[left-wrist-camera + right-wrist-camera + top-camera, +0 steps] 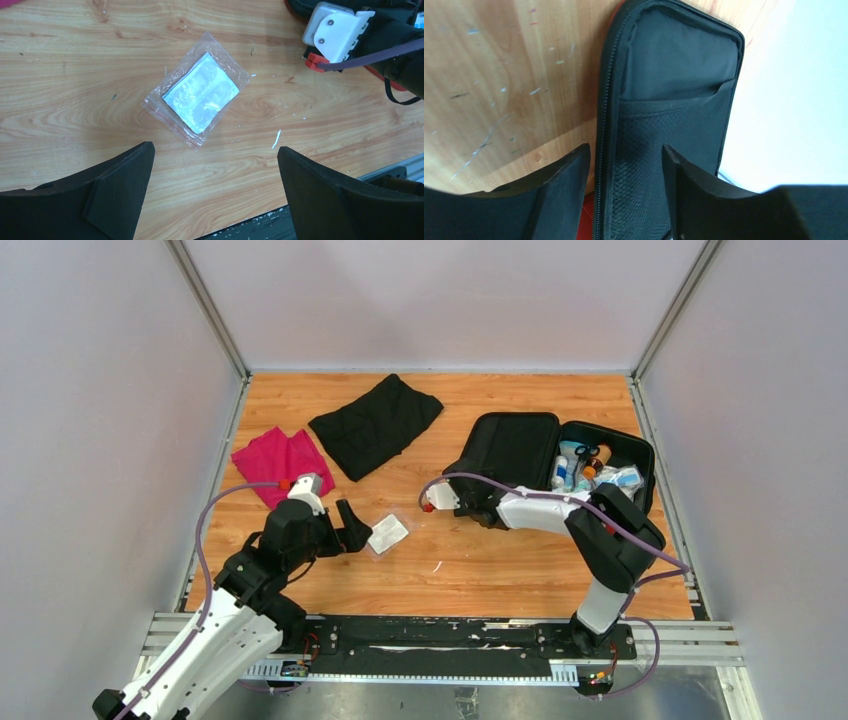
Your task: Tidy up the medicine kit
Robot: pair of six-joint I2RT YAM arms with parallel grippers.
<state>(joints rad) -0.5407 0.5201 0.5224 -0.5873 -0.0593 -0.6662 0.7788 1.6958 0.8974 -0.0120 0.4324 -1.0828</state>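
Note:
The medicine kit (645, 455) lies open at the right; its red shell shows only as a sliver in the right wrist view. Its black-lined lid (515, 445) is on the left, and the base holds several bottles and packets. My right gripper (468, 505) is open at the lid's near-left corner, jaws standing either side of the zipper edge (606, 125) over the mesh pocket (674, 70). A clear zip bag with a white pad (388, 533) lies on the table. My left gripper (352, 528) is open and empty just left of it; the bag (200, 92) lies ahead of the fingertips (215, 155).
A black cloth (375, 423) and a magenta cloth (278, 460) lie at the back left. Grey walls enclose the table on three sides. A metal rail (440, 635) runs along the front edge. The right arm's wrist (335, 30) shows in the left wrist view.

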